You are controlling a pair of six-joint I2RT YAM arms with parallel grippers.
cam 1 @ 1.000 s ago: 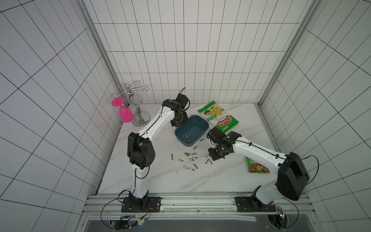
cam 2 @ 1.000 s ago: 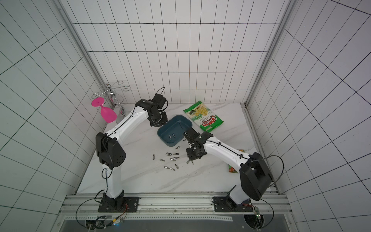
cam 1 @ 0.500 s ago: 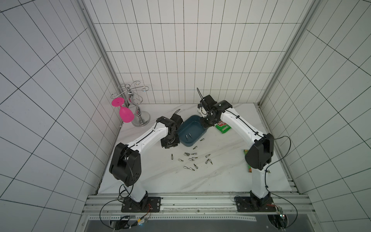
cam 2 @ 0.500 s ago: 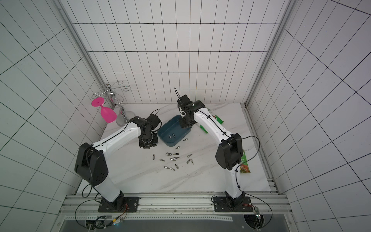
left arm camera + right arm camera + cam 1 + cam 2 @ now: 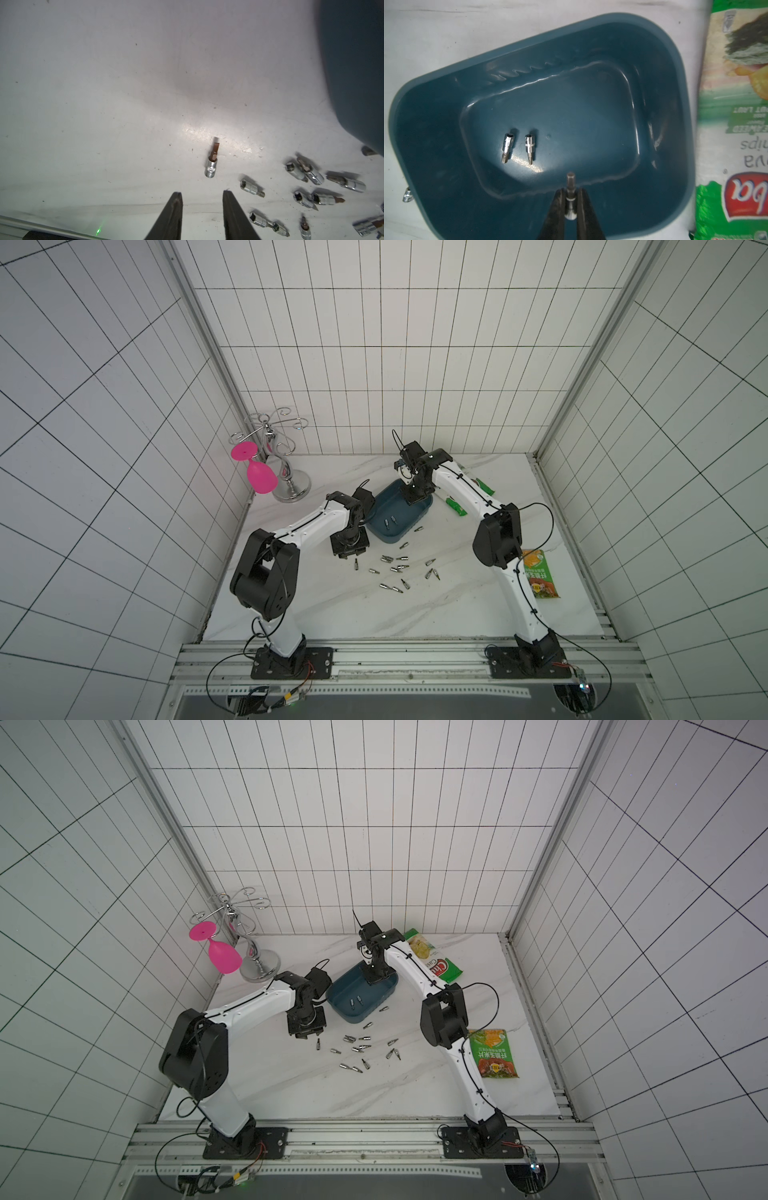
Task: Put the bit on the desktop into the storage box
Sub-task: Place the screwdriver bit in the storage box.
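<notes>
While a small chrome bit is clamped in the right hand over the shallow teal plastic storage box, it should be released low. The left hand is held parted above the white table.

Place: a robot test booth in a lab, dressed up like a kitchen corner.
Walls: white tiled panels on three sides, joined by bare metal corner posts.
Surface: a white marble-look desktop.
Machines: two arms bolted to a metal rail at the front edge.
Props: a glass rack holding a pink glass, snack bags, a storage box, and scattered bits.
</notes>
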